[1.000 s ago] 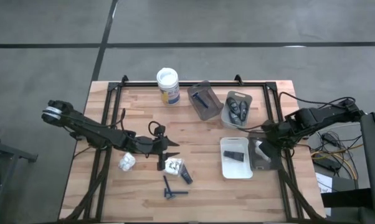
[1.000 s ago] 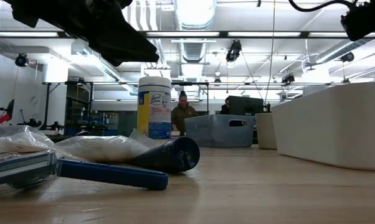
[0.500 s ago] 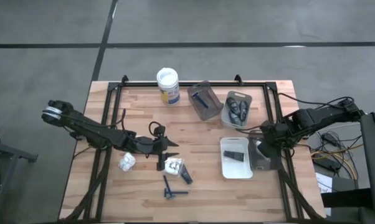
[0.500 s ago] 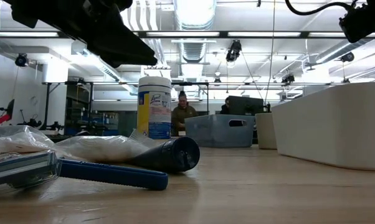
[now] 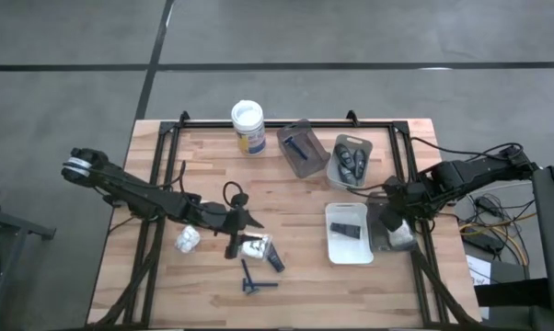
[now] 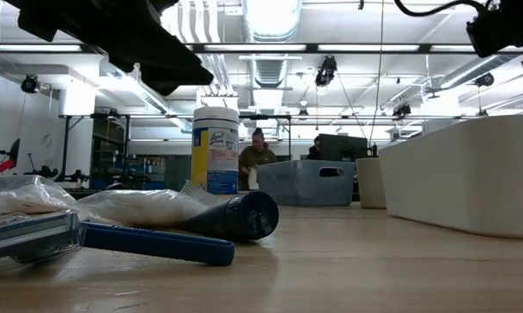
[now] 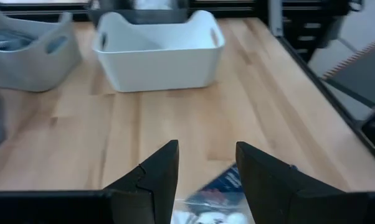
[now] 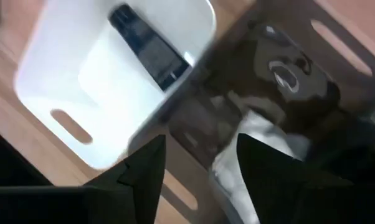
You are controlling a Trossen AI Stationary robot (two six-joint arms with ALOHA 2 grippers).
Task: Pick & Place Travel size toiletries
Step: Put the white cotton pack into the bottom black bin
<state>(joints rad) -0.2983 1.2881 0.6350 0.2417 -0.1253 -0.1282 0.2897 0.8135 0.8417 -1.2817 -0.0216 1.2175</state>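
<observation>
On the wood near the table's middle lie a white packet (image 5: 187,239), a second white packet (image 5: 254,245) beside a small black tube (image 5: 274,261), and two blue razors (image 5: 254,281). My left gripper (image 5: 243,226) (image 7: 206,168) hovers open well above the second packet (image 7: 203,214). My right gripper (image 5: 392,217) (image 8: 197,168) stands open, pointing down over the grey tray (image 5: 385,241) at the right. A white packet (image 5: 399,235) (image 8: 230,177) lies in that tray, below and apart from the fingers. A black tube (image 8: 147,46) lies in the white tray (image 5: 349,248).
A white-lidded tub (image 5: 248,125) stands at the far edge. Beside it are a grey tray (image 5: 306,162) holding a blue razor and a grey tray (image 5: 337,176) holding dark bottles. Black frame rails (image 5: 157,184) run along both sides of the table. People sit in the room behind.
My right gripper has opened over the grey tray and let go of the white packet, which now lies in the tray. My left gripper has turned a little at the wrist above the packet and tube, staying open and moving slightly toward the near side.
</observation>
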